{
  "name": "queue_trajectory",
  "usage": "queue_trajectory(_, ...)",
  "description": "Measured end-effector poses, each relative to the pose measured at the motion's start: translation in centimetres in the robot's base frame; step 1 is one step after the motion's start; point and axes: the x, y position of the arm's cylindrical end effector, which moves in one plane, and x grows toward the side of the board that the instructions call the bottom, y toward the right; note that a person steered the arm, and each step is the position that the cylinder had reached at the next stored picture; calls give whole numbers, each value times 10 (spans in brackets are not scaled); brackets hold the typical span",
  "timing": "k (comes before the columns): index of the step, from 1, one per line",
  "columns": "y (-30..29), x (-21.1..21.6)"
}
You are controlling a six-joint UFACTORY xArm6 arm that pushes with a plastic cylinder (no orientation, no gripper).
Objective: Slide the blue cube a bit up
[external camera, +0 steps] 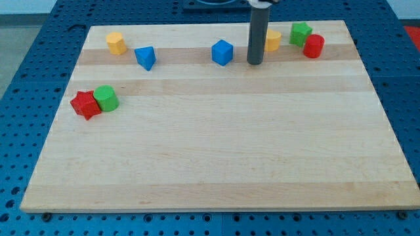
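The blue cube (222, 52) sits on the wooden board (216, 144) near the view's top, a little right of centre. My tip (254, 63) rests on the board just to the cube's right, with a small gap between them. The dark rod rises straight up from there to the view's top edge.
A blue triangular block (146, 58) and a yellow block (116, 43) lie at the top left. A red star block (85, 105) touches a green cylinder (105, 98) at the left. A yellow block (272, 40), green block (300, 33) and red cylinder (314, 46) stand at the top right.
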Motion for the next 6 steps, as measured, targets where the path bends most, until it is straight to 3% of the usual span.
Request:
queue_trajectory(2,-6,0)
queue_trajectory(6,-117,4)
